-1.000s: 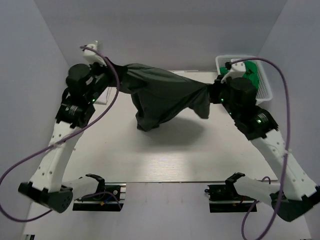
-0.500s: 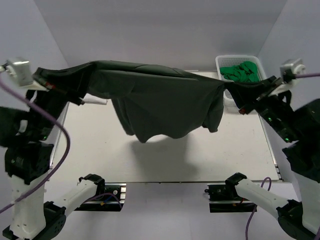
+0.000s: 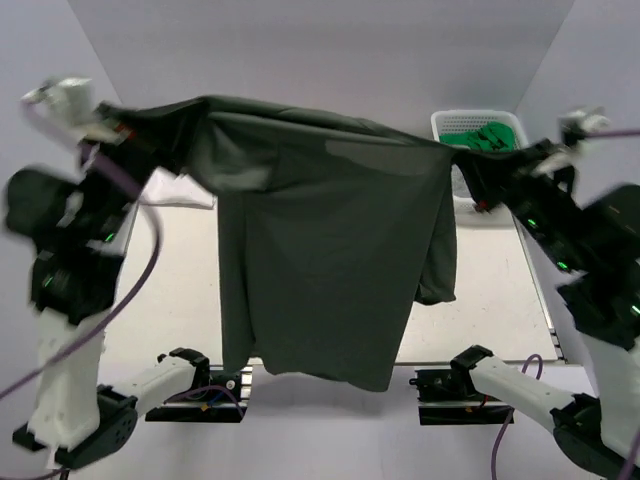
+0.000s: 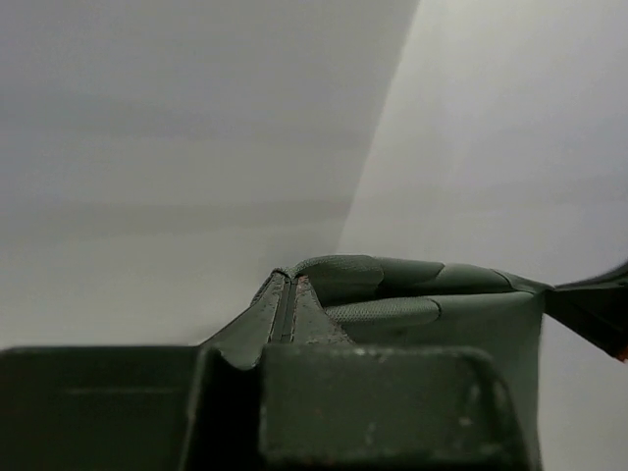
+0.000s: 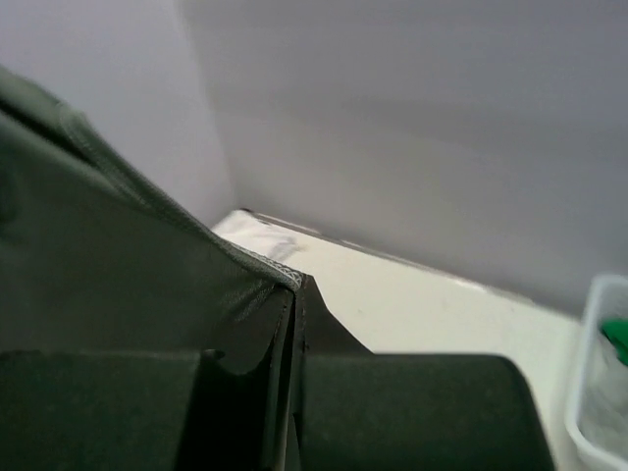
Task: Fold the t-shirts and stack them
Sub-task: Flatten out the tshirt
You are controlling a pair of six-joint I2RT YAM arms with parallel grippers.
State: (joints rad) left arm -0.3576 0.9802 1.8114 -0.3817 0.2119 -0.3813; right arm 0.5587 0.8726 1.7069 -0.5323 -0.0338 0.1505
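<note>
The dark olive-grey t-shirt (image 3: 330, 260) hangs stretched between both grippers, high above the table, its body falling down past the near table edge. My left gripper (image 3: 125, 135) is shut on its left top corner; the cloth (image 4: 412, 304) shows pinched between the closed fingers in the left wrist view. My right gripper (image 3: 478, 165) is shut on its right top corner, with the stitched hem (image 5: 265, 263) clamped at the fingertips. The white t-shirt lies folded at the back left of the table.
A white basket (image 3: 480, 125) holding green cloth stands at the back right corner of the white table (image 3: 170, 290); it also shows in the right wrist view (image 5: 599, 402). Grey walls close in on both sides and behind.
Both arms rose and spread apart. The shirt went from a bunched bundle over the table to a flat hanging sheet, and its lower edge dropped past the near table edge.
</note>
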